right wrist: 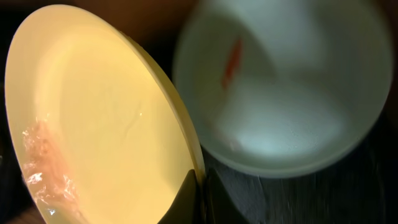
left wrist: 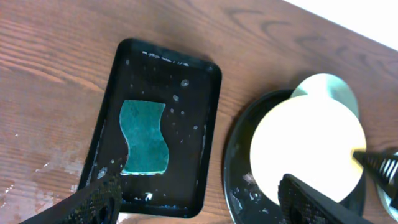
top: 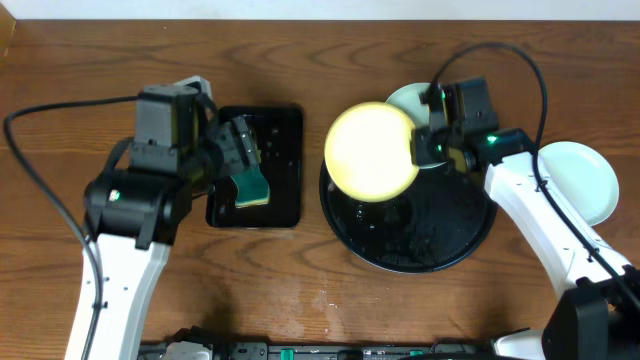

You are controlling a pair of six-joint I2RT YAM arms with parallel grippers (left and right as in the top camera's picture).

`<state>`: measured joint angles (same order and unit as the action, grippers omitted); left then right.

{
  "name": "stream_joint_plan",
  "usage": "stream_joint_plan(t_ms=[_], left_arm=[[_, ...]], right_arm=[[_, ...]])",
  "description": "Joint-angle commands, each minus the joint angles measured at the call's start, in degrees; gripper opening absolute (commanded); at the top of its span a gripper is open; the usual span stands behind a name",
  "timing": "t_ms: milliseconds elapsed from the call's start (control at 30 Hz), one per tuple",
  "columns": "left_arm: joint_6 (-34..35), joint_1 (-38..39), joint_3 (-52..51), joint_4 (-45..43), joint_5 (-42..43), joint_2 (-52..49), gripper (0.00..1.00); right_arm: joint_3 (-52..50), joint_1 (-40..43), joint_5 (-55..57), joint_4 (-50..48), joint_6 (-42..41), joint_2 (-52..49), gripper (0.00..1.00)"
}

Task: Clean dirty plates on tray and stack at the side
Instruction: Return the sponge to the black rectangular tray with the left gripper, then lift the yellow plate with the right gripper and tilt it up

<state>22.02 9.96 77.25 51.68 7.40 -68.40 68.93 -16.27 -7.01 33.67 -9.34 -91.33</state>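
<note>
My right gripper [top: 430, 140] is shut on the rim of the pale yellow plate [top: 372, 150] and holds it tilted above the round black tray [top: 420, 245]. In the right wrist view the fingers [right wrist: 200, 193] pinch the yellow plate's [right wrist: 93, 112] edge, and a wet reddish smear shows on its lower left. A mint plate [top: 405, 97] with a red smear lies at the tray's far rim and also shows in the right wrist view [right wrist: 280, 99]. Another mint plate [top: 578, 180] lies on the table at right. My left gripper [top: 240, 150] is open above a green sponge [top: 250, 188].
The sponge [left wrist: 144, 137] lies in a small wet rectangular black tray [left wrist: 168, 68] left of the round tray [left wrist: 239, 180]. My left gripper's fingers [left wrist: 202, 211] are spread wide above the rectangular tray. Cables loop above the wood-grain table from both arms.
</note>
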Motion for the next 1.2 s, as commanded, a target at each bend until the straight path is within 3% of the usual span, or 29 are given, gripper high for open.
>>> stream_joint_plan(t_ms=[0, 133, 267, 400, 567, 700, 1167], left_arm=[[-0.6, -0.1, 1.0, 0.2, 0.3, 2.0, 0.82], [-0.6, -0.1, 1.0, 0.2, 0.3, 2.4, 0.82], [-0.6, -0.1, 1.0, 0.2, 0.3, 2.1, 0.82], [-0.6, -0.1, 1.0, 0.2, 0.3, 2.1, 0.82], [-0.6, -0.1, 1.0, 0.2, 0.3, 2.1, 0.82], [-0.6, -0.1, 1.0, 0.2, 0.3, 2.1, 0.83], [-0.6, -0.1, 1.0, 0.2, 0.3, 2.1, 0.83]], right_arm=[[5.4, -3.6, -0.2, -2.3, 0.3, 1.2, 0.01], [6.7, -10.2, 2.9, -11.1, -0.5, -0.6, 0.01], [6.7, -17.8, 13.0, -19.9, 0.3, -4.3, 0.01], [6.7, -23.3, 21.2, -29.5, 7.1, -8.3, 0.01], [6.7, -27.1, 23.4, -39.2, 18.8, -8.7, 0.01], [6.7, -29.2, 24.8, -42.0, 25.0, -7.9, 0.01], [6.7, -32.0, 27.2, -42.1, 29.8, -4.7, 0.01]])
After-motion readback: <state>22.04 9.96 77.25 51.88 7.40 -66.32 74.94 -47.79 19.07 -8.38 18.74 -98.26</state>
